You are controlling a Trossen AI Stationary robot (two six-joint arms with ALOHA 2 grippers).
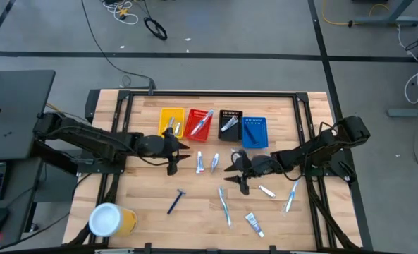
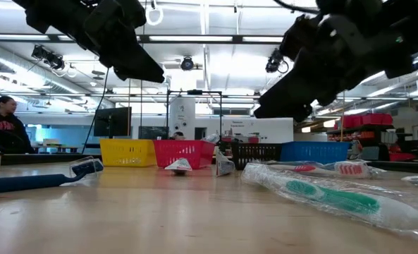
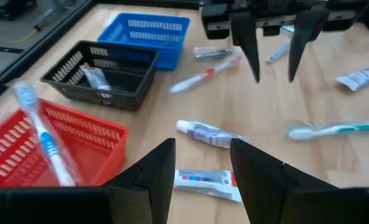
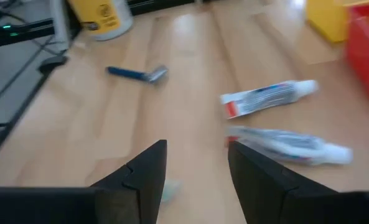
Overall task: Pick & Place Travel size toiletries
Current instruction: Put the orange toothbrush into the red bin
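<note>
- Toiletries loose on the wooden surface: 2 small tubes side by side near the middle, a blue razor toward the yellow cup, wrapped toothbrushes and another tube nearer the front edge.
- Bins, 4 in a row at the back: yellow bin, red bin holding a toothbrush, black bin holding a packet, blue bin.
- Left tool: fingers spread, nothing between them, hovering just beside the 2 tubes.
- Right tool: fingers spread, empty, above the surface near the same tubes and the toothbrushes.
- Risk 1: both tools face each other over 1 small patch; if both descend toward the tubes, their fingers could collide.
- Risk 2: the tubes lie close together; closing fingers may pinch both or push 1 aside.
- Risk 3: the film-wrapped toothbrushes look slippery and flat; a shallow pinch may slide off or scrape the surface.
</note>
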